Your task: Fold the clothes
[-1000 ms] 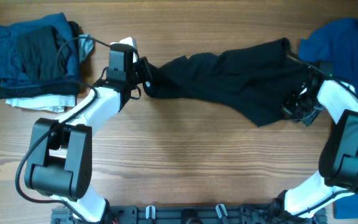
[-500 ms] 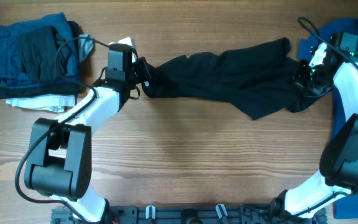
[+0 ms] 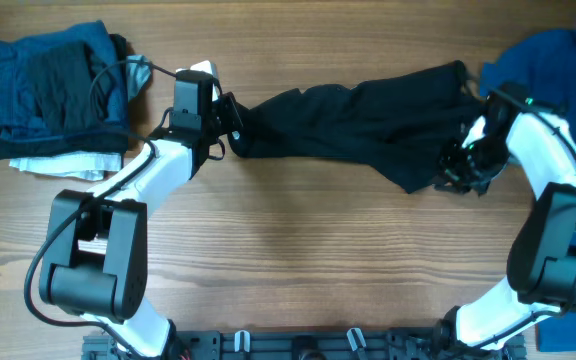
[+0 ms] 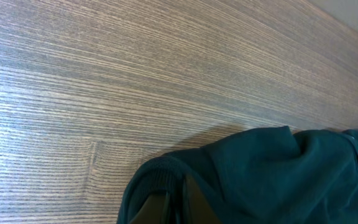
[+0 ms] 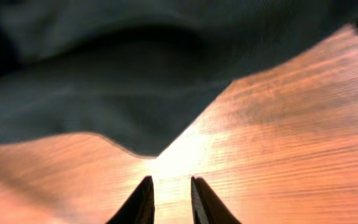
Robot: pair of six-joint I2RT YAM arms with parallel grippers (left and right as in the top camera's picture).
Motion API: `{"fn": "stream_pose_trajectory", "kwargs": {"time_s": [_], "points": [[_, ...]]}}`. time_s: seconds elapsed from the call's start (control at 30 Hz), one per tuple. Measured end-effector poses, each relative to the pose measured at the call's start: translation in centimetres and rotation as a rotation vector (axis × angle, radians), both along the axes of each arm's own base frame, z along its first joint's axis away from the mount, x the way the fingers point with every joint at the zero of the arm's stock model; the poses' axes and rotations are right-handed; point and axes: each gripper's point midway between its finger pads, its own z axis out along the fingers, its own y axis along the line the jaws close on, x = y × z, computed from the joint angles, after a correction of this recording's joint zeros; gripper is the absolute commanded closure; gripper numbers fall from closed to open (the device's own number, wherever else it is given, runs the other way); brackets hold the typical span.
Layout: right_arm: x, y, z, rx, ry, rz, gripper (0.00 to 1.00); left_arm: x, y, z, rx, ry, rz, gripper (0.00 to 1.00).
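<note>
The black T-shirt (image 3: 358,120) lies pulled into a long, rumpled band across the far half of the wooden table (image 3: 288,260), running from about eleven o'clock down towards three. It is soft matte cloth, creased lengthwise, narrow and twisted at its left end and wider and baggier towards the right.

The left gripper (image 3: 234,124) pinches that narrow left end. In the left wrist view its jaws are closed tight on the cloth (image 4: 260,174), and a ribbed hem curls over the fingers (image 4: 159,208). The fabric looks dark teal in that camera.

The right gripper (image 3: 460,165) sits at the shirt's lower right edge, around three o'clock. From its own camera the jaws stand a narrow slit apart with nothing between them, only glossy, fine-grained wood. A drooping fold of the shirt (image 5: 123,81) hangs just beyond the fingertips (image 5: 143,198).

At ten o'clock a folded pile (image 3: 58,90) rests, squarish, with layers of blue, black and white. A blue shirt (image 3: 548,60) lies loosely heaped at two o'clock, beside the right arm.
</note>
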Motion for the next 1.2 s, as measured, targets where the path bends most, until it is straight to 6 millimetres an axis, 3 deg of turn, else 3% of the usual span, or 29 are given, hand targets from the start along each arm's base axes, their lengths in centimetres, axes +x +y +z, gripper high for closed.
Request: {"fn": "stream_pose_trajectory", "kwargs": {"time_s": [0.23,0.57,0.63,0.7,0.8,1.0,1.2], "points": [[-0.1,1.2,-3.2,0.052,-0.051,-0.077,0.67,0.0,0.0,0.0,0.000,0.001,0.000,0.93],[0.8,1.8,-3.3,-0.019,-0.049,-0.142,0.66,-0.2,0.0,-0.2,0.003,0.013,0.000,0.91],[0.9,2.1,-3.3,-0.042,-0.054,-0.136,0.71,-0.3,0.1,-0.3,0.003,0.016,0.000,0.91],[1.1,2.5,-3.4,-0.058,-0.058,-0.129,0.87,-0.3,0.1,-0.3,0.003,0.015,0.000,0.91],[1.2,3.0,-3.5,-0.087,-0.060,-0.124,0.96,-0.3,0.1,-0.3,0.003,0.016,0.000,0.91],[1.0,3.0,-3.6,-0.102,-0.050,-0.120,0.96,-0.5,0.1,-0.5,0.009,0.029,-0.003,0.96],[-2.8,1.8,-2.5,-0.185,0.078,-0.073,0.96,-0.8,0.2,-0.8,0.012,0.045,-0.003,0.96]]}}
